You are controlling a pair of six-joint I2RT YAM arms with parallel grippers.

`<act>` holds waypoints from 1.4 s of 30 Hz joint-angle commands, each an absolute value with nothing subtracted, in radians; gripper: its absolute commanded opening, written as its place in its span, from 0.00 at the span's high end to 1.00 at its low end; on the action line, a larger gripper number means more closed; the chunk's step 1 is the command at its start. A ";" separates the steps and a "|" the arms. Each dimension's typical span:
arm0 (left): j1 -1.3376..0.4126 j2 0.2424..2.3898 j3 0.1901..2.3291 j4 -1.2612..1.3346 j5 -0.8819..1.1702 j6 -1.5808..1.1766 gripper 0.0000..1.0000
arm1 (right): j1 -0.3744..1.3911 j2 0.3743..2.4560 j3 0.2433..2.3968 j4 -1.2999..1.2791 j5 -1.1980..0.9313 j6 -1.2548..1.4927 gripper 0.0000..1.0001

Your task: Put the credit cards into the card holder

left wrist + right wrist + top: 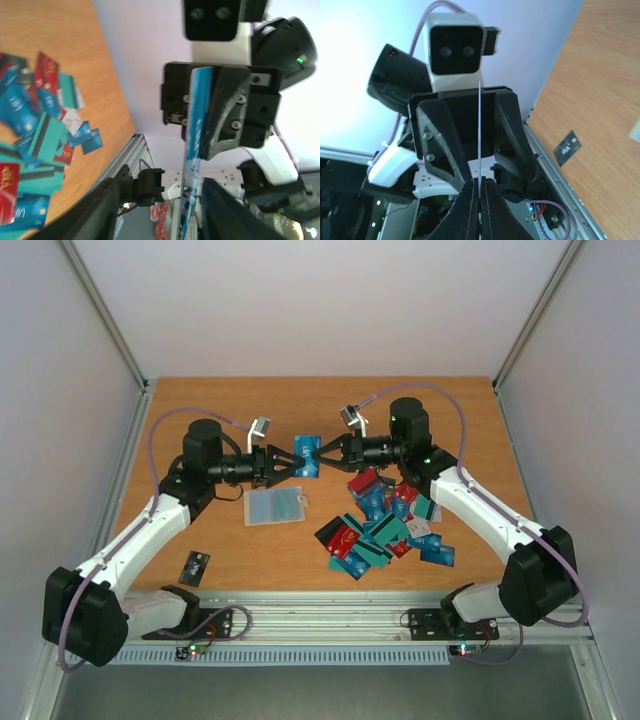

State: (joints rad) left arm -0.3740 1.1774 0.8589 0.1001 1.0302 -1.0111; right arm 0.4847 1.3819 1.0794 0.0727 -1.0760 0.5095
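Note:
A blue credit card (307, 458) hangs in the air above the table between my two grippers. My right gripper (479, 181) is shut on one end of it, and the card (479, 130) shows edge-on there. My left gripper (165, 187) is open, with the card (196, 120) running between its spread fingers (95, 210), apart from both. From above, the left gripper (290, 462) and right gripper (322, 454) face each other tip to tip. The card holder (274, 506) lies open on the table below them, showing greyish clear sleeves. The other credit cards (385, 525) lie in a loose pile to its right.
A single black card (195, 567) lies near the front left edge of the wooden table (200, 410). White walls close in the back and sides. A metal rail (330, 605) runs along the front by the arm bases.

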 commanded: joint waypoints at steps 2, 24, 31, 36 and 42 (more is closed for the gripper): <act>-0.307 1.127 0.905 -0.347 0.846 -0.722 0.47 | 0.487 1.451 1.133 -0.103 -0.993 0.400 0.99; -0.103 1.370 0.853 -0.651 0.520 -0.419 0.72 | 0.612 1.844 1.208 -0.086 -0.745 0.311 0.99; -0.101 1.484 0.865 -0.629 0.510 -0.381 0.82 | 0.641 1.922 1.237 -0.074 -0.708 0.275 0.99; -0.101 1.533 0.873 -0.628 0.502 -0.360 0.89 | 0.643 1.968 1.236 -0.048 -0.698 0.264 0.99; -0.101 1.582 0.886 -0.640 0.500 -0.329 0.94 | 0.651 2.003 1.239 -0.005 -0.687 0.261 0.99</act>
State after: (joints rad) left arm -0.1062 1.5551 0.8562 -0.6479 0.5106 -0.3714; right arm 0.6357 1.9846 1.2114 -0.0631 -0.7082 0.2886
